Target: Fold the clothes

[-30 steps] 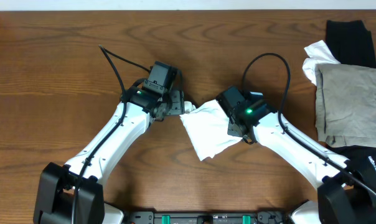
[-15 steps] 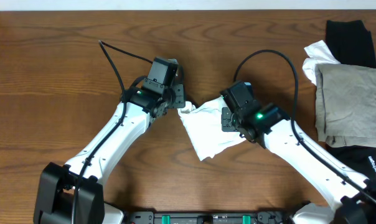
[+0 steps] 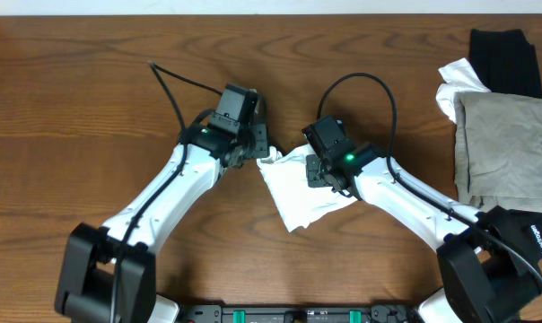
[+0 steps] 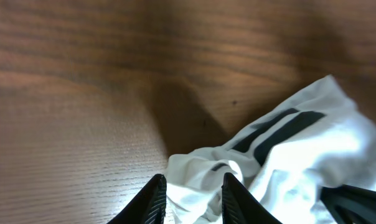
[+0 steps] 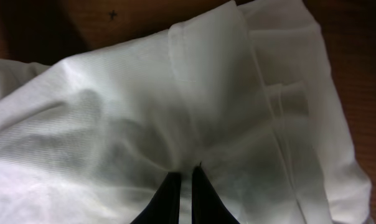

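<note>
The white T-shirt [image 3: 300, 196] lies bunched into a small wrinkled patch at the table's centre. Its black striped print [image 4: 276, 127] shows in the left wrist view. My left gripper [image 3: 258, 154] is at the shirt's upper left corner. Its fingers [image 4: 155, 198] stand a little apart with a bunch of white cloth [image 4: 194, 186] filling the gap, but it is not yet shut on the shirt. My right gripper [image 3: 314, 172] is pressed down on the shirt's upper middle. In the right wrist view its fingertips [image 5: 183, 180] are almost together, pinching a fold of the white cloth [image 5: 175, 106].
At the right edge lies a pile of other garments: a grey-beige one [image 3: 504, 148], a black one [image 3: 504, 58] behind it, a white piece [image 3: 455, 85] and a black printed one [image 3: 533, 235] in front. The bare wooden table [image 3: 74, 108] spreads to the left.
My left jaws have closed in on the shirt's corner. My right gripper has moved left and up across the shirt while its jaws narrowed onto a fold.
</note>
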{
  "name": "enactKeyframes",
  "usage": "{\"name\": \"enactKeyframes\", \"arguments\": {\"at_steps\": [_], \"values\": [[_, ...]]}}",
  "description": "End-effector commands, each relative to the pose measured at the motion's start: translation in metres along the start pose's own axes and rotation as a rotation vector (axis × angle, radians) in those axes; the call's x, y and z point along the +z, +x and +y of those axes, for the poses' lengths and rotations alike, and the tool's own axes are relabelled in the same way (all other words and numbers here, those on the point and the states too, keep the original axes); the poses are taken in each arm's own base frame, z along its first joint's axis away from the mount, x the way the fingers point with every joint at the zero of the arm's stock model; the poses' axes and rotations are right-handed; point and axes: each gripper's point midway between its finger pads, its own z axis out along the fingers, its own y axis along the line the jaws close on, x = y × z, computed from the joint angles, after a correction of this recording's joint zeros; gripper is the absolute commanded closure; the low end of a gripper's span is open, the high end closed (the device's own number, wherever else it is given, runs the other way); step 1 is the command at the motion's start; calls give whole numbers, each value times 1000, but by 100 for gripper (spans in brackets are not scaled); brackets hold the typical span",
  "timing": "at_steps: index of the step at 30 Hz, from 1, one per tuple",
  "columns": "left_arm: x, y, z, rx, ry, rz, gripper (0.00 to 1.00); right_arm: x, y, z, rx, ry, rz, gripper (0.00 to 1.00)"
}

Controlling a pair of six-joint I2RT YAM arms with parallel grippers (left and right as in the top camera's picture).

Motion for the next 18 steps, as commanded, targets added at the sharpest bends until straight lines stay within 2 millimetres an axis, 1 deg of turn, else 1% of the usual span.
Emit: {"name": "enactKeyframes", "arguments": {"at_steps": [1, 6, 10, 13, 15, 18], "values": [[13, 7, 0, -30, 10, 44, 70, 3, -1, -5, -1, 6, 5, 93], [22, 15, -3, -34, 38, 84, 71, 3, -1, -7, 3, 10, 9, 93], [23, 17, -7, -35, 62, 98, 71, 3, -1, -7, 4, 10, 9, 92], [22, 21, -5, -36, 52, 115, 72, 3, -1, -7, 3, 11, 11, 93], [22, 21, 2, -37, 13, 107, 75, 3, 0, -8, 3, 12, 13, 93], [18, 10, 18, -43, -63, 56, 76, 3, 1, -8, 2, 14, 16, 92]]}}
